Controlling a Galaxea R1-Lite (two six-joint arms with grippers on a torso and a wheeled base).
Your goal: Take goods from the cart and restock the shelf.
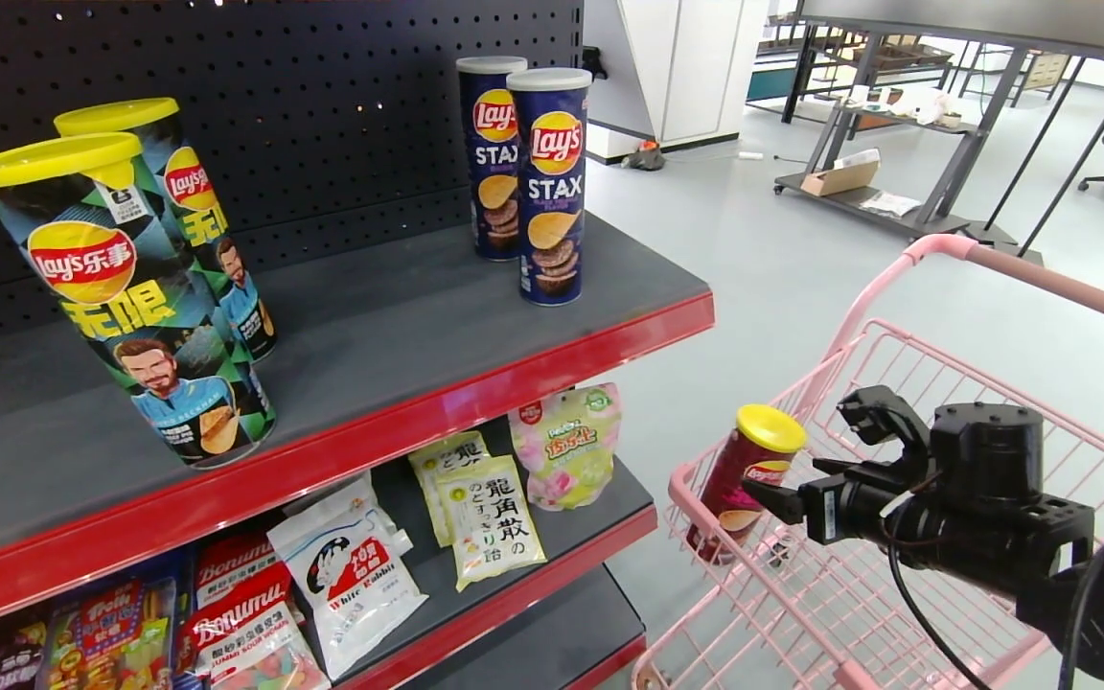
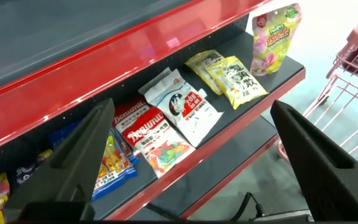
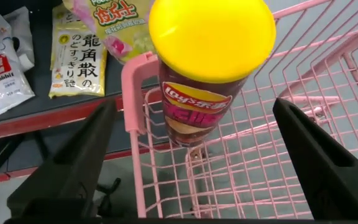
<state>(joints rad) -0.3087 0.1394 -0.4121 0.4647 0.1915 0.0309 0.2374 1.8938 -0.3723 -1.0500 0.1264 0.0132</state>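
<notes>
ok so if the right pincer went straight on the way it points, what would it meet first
Most likely the yellow-lidded can standing in the cart: it sits centred ahead of the open right pincer, though how far ahead is unclear.

Bright even light, glare on shelf edge (image 2: 166,45)

Pink, yellow, red.
The cart (image 1: 935,251) is a pink wire grid; its maroon can (image 1: 747,474) has a yellow lid. On the grey, red-edged shelf (image 1: 399,326) stand two navy cans (image 1: 552,192) and two green-and-black geometric cans (image 1: 145,316), yellow-lidded.
</notes>
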